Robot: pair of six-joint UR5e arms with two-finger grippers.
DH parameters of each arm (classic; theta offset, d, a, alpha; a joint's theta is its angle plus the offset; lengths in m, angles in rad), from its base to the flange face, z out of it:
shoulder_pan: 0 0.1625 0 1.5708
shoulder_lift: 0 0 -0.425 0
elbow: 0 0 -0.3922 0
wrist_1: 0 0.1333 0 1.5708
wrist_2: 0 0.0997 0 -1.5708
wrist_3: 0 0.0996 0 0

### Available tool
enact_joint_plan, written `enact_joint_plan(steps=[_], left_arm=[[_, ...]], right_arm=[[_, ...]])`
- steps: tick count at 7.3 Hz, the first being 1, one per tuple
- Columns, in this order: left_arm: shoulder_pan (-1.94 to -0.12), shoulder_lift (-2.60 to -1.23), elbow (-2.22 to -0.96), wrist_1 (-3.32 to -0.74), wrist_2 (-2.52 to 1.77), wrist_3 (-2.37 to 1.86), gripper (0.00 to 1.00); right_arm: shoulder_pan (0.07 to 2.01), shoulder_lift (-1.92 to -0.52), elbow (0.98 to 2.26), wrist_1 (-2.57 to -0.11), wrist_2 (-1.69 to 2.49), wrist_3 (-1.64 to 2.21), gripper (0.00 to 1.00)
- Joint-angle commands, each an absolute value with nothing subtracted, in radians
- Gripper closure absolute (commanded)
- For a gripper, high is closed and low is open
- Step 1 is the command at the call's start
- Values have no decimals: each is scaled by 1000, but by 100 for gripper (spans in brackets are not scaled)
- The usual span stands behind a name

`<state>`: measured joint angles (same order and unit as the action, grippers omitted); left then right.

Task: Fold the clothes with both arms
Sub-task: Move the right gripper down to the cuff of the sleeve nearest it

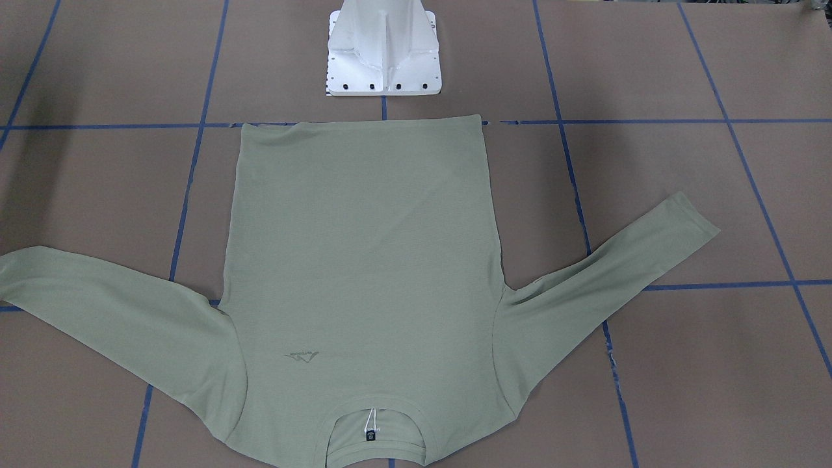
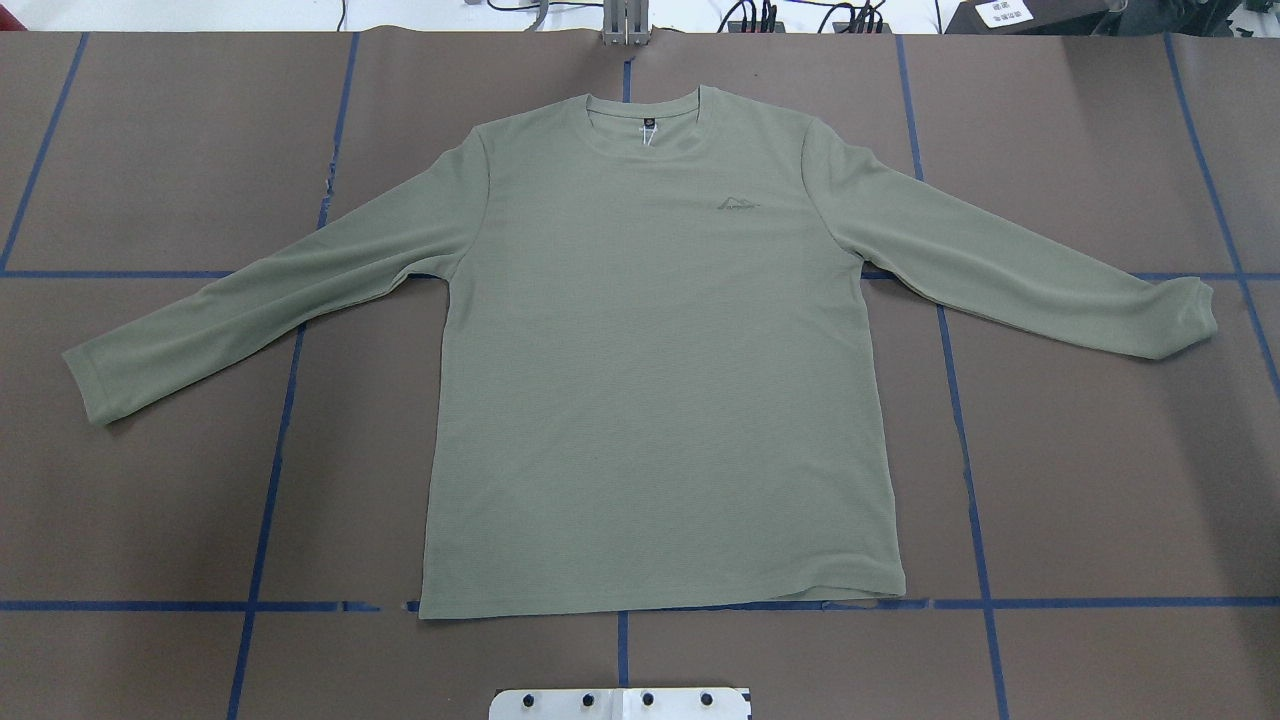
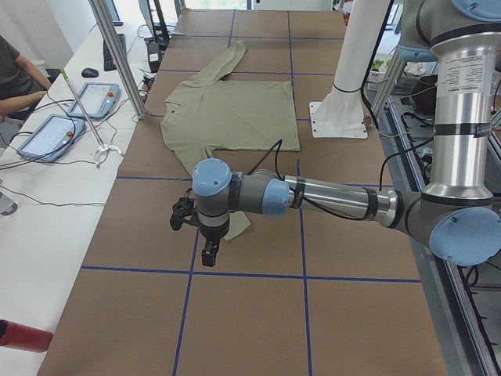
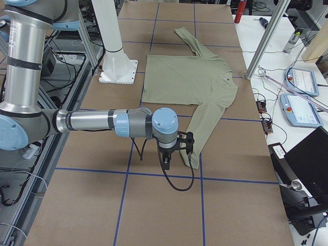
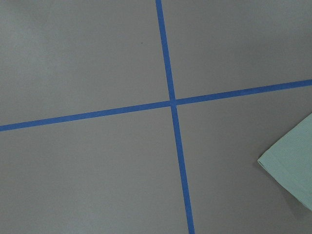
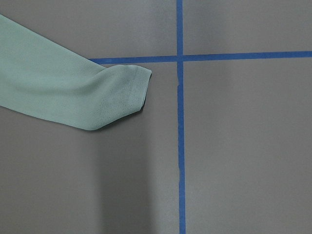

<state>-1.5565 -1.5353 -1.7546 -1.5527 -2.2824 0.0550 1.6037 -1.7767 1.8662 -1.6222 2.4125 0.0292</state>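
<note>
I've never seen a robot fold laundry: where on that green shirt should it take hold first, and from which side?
Probably the cuffs. The shirt lies flat with its sleeves spread, so the left cuff and right cuff stick out as free ends. Come down from above at each outer end and pinch the cuff's edge.

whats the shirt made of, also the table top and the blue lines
Shirt: soft matte knit, judging by the fine grid texture at the cuff. Table top: matte brown sheet, perhaps paper or card; no shine. Blue lines: likely stuck-on tape, with small kinks and gaps.
</note>
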Motion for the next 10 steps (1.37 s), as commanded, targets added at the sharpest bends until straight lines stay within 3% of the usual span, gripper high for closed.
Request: enact_joint_plan(steps=[1,4,6,8,10], left_arm=[[-1552,-1587,-1741,-1554,-2278,46,0],[-1522,-1657,-1741,-1571,-2293,49,0],[-1522,-1635,-1723,-1571,-2519,49,0],[-1519,-1686,-1709,-1569,-2519,51,0],[-1519,-1686,-1694,-1591,-2516,55,0]], right_arm=[[1594,-1775,1873,-1615,2418,35,0],[1546,-1685,1820,-1615,2448,31,0],[1504,-1587,1659,-1576,2480,32,0],[1450,-1545,1464,-1270,2477,64,0],[1341,-1504,1415,-1120,2441,254,0]])
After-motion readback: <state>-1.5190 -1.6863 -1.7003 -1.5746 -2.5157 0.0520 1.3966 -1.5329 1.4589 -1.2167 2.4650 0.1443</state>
